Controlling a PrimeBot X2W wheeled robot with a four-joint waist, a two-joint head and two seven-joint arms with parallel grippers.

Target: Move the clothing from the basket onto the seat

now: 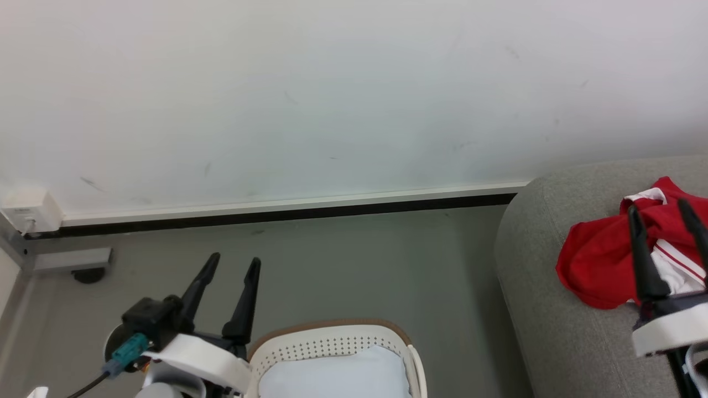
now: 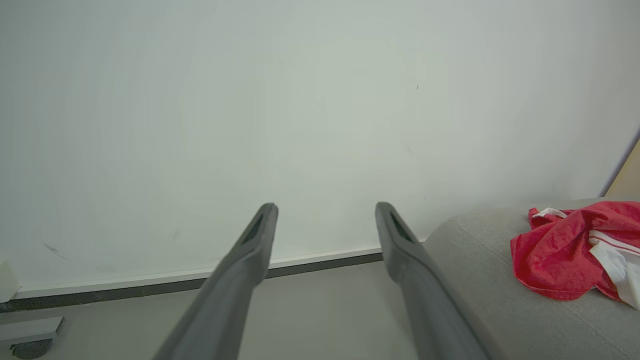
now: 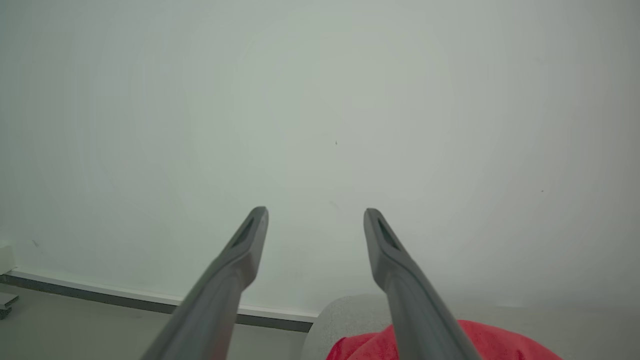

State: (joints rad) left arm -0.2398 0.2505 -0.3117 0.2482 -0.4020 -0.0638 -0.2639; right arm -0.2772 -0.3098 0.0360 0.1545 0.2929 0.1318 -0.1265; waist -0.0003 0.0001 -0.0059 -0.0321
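Note:
The red clothing [image 1: 603,260] with white trim lies bunched on the grey seat [image 1: 547,309] at the right; it shows too in the left wrist view [image 2: 560,260] and at the bottom of the right wrist view [image 3: 480,342]. My right gripper [image 1: 659,210] stands open in front of the clothing, nothing between its fingers, which point at the wall [image 3: 315,212]. The cream basket [image 1: 332,342] sits at the bottom centre, holding a pale bluish pad [image 1: 337,376]. My left gripper [image 1: 235,261] is open and empty just left of the basket, fingers spread [image 2: 325,207].
A white wall [image 1: 332,99] with a dark skirting strip [image 1: 276,215] runs behind. Grey floor [image 1: 376,265] lies between basket and seat. A white socket box [image 1: 30,213] and a grey bracket [image 1: 72,260] sit at the far left.

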